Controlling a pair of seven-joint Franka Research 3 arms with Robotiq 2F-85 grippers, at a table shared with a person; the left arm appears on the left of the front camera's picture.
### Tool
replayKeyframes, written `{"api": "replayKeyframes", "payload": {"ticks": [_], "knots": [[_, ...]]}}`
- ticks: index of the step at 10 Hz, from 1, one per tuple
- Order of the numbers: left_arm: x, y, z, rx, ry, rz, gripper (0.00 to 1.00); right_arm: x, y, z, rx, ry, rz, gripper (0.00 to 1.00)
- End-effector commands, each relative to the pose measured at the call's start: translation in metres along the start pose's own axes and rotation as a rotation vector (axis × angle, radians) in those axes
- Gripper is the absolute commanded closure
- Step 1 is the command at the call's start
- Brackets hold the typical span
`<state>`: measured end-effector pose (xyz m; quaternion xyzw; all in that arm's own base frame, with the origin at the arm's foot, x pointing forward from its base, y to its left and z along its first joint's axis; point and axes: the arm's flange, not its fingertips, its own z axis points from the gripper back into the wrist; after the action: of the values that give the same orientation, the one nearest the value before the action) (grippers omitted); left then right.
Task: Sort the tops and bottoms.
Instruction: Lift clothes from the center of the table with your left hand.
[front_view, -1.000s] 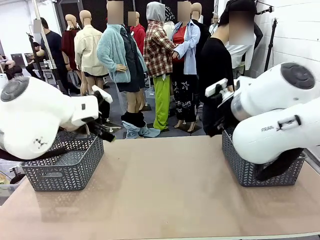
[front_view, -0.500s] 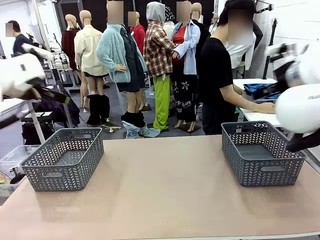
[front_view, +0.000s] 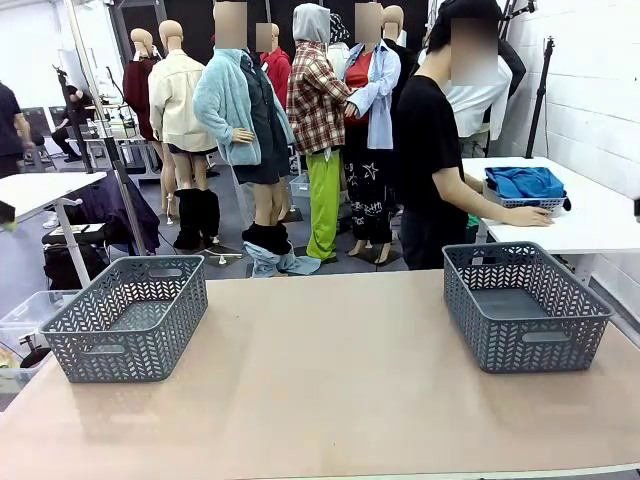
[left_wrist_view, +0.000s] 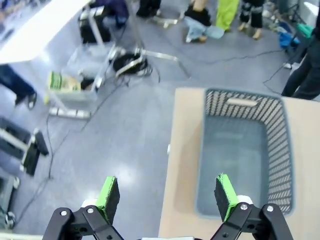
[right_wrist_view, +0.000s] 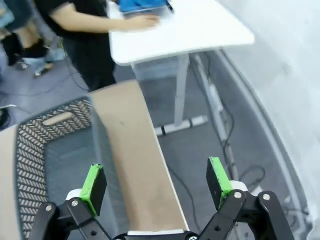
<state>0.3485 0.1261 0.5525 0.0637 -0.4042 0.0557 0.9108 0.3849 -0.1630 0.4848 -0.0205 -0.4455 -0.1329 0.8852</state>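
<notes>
Sorting seems not yet begun: the left basket (front_view: 128, 318) and right basket (front_view: 524, 318) sit empty on the desk (front_view: 330, 400), the blue clothes (front_view: 524, 182) lie on the white side table (front_view: 605, 215) by the person's hand (front_view: 528, 215), and the left claw (left_wrist_view: 165, 197) and right claw (right_wrist_view: 156, 184) hang wide, holding nothing.

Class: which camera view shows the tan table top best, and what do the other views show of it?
The front view: the table lies nearly whole, with the left basket and right basket on it. The left wrist view gives an edge strip beside the left basket; the right wrist view one beside the right basket.
</notes>
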Motion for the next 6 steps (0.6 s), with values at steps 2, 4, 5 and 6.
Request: {"api": "replayKeyframes", "payload": {"ticks": [2,4,5,6], "knots": [[-0.047,0.037,-0.04,-0.016,0.137,0.114,0.0,-0.093,-0.038,-0.033,0.046,0.083,-0.135,0.0],[-0.061,0.055,-0.057,-0.09,0.135,0.12,0.0,-0.114,-0.055,-0.05,0.055,0.114,-0.186,0.0],[-0.062,0.054,-0.062,-0.11,0.14,0.109,0.0,-0.116,-0.056,-0.055,0.063,0.113,-0.189,0.0],[-0.061,0.051,-0.062,-0.127,0.161,0.088,0.0,-0.116,-0.051,-0.055,0.061,0.107,-0.172,0.0]]}}
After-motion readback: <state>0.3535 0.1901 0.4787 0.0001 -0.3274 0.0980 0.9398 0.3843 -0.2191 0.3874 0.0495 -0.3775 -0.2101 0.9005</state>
